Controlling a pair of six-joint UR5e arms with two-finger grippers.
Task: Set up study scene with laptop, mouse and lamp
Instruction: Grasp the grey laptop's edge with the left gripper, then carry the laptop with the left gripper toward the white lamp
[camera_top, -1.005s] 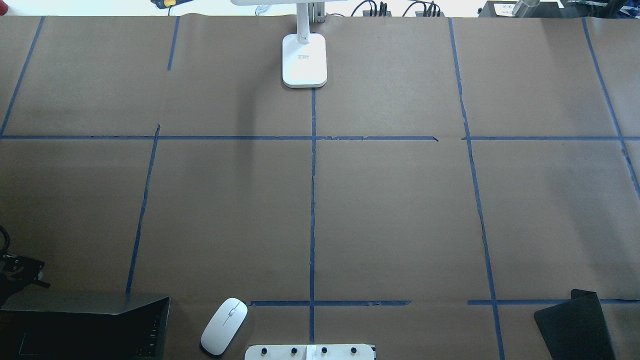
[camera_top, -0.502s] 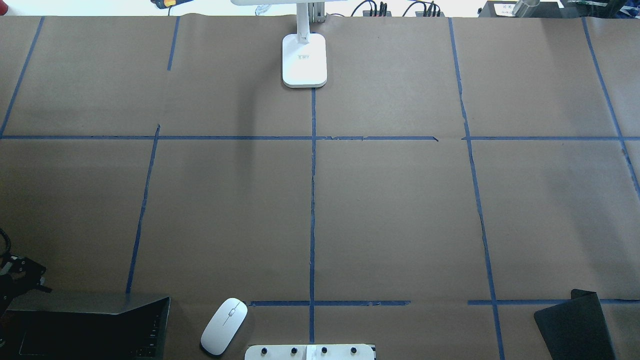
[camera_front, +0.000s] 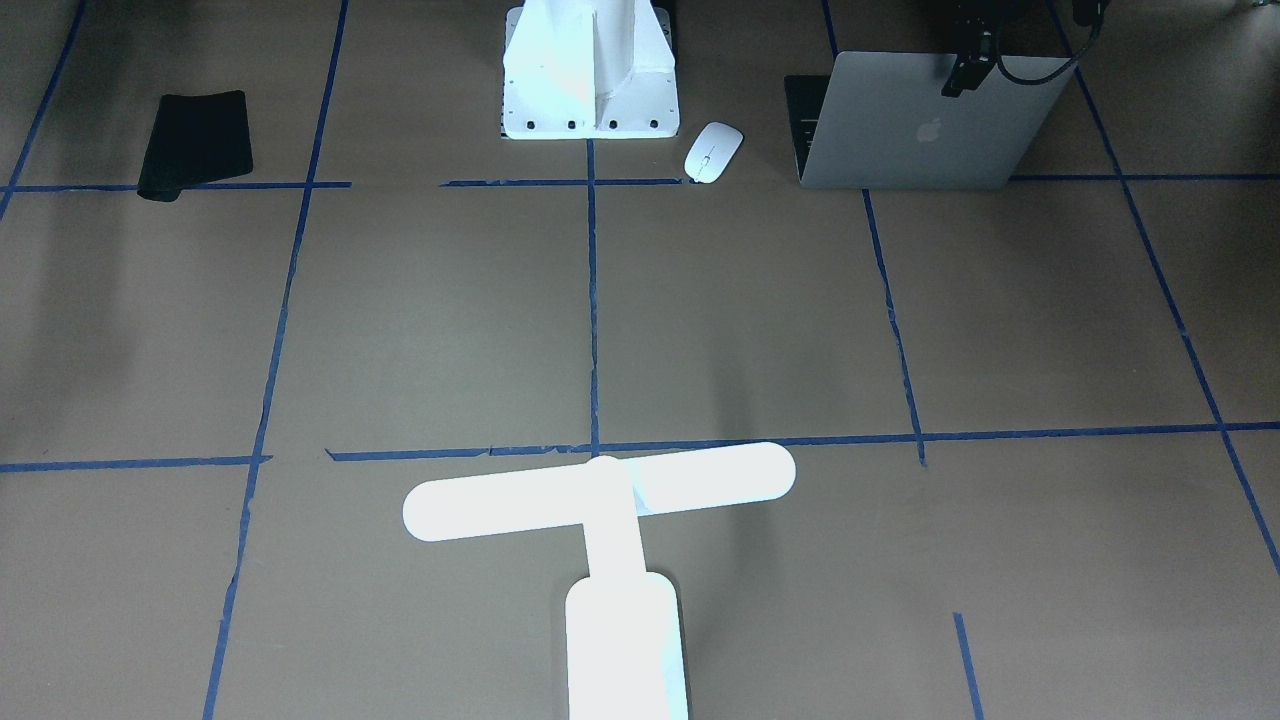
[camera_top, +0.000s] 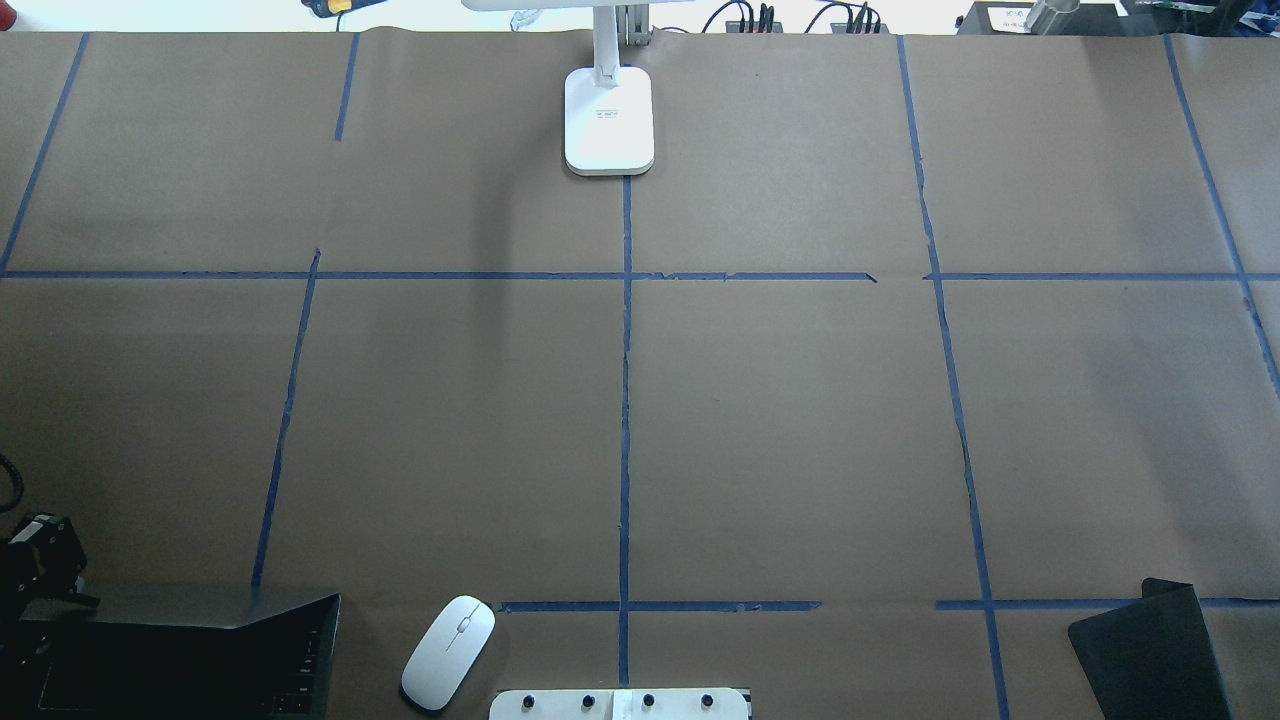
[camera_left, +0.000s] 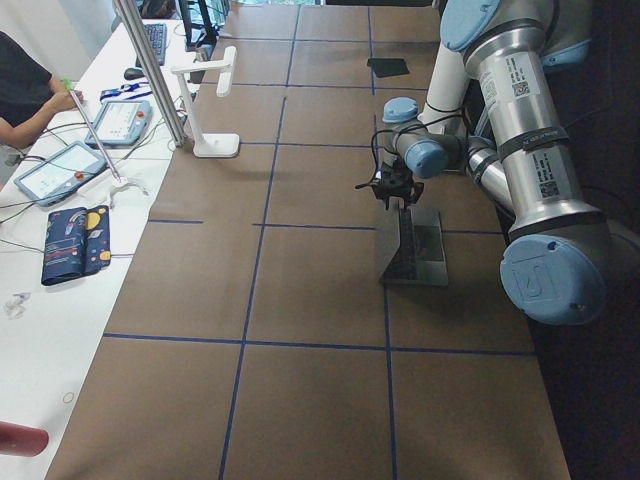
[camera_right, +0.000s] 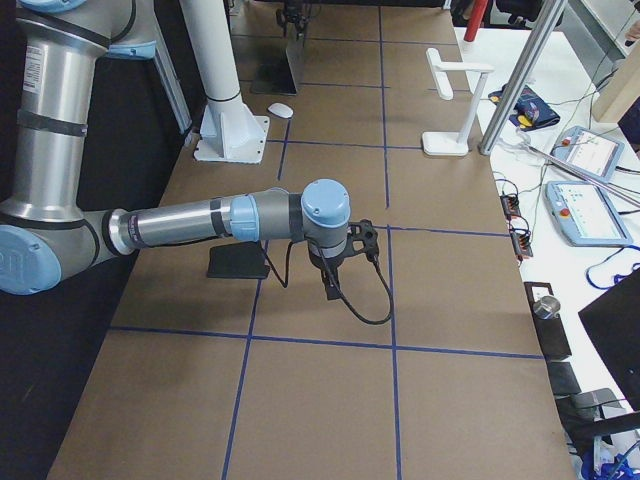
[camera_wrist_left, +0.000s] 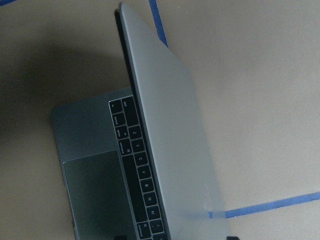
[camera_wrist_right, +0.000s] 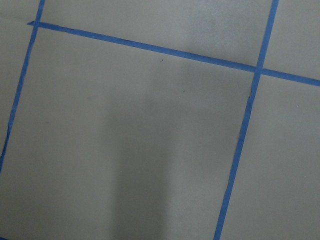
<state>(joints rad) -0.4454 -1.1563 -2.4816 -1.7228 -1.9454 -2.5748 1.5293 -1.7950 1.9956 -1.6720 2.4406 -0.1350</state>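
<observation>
Left wrist-mounted view: laptop (camera_wrist_left: 170, 140) lid stands edge-on between the left gripper (camera_front: 963, 75) fingers, seemingly parted; right gripper (camera_right: 335, 262) hangs well apart, finger state impossible to tell.

The lamp (camera_front: 600, 495) blows out to flat, glaring white in my front view. Soft, faint shadows lie on the brown table (camera_top: 800, 420). Close to my left wrist camera, the laptop (camera_wrist_left: 172, 140) looks sharp.

laptop (camera_top: 170, 650) left of mouse (camera_top: 448, 652), lamp (camera_top: 609, 120) opposite (far edge)
</observation>
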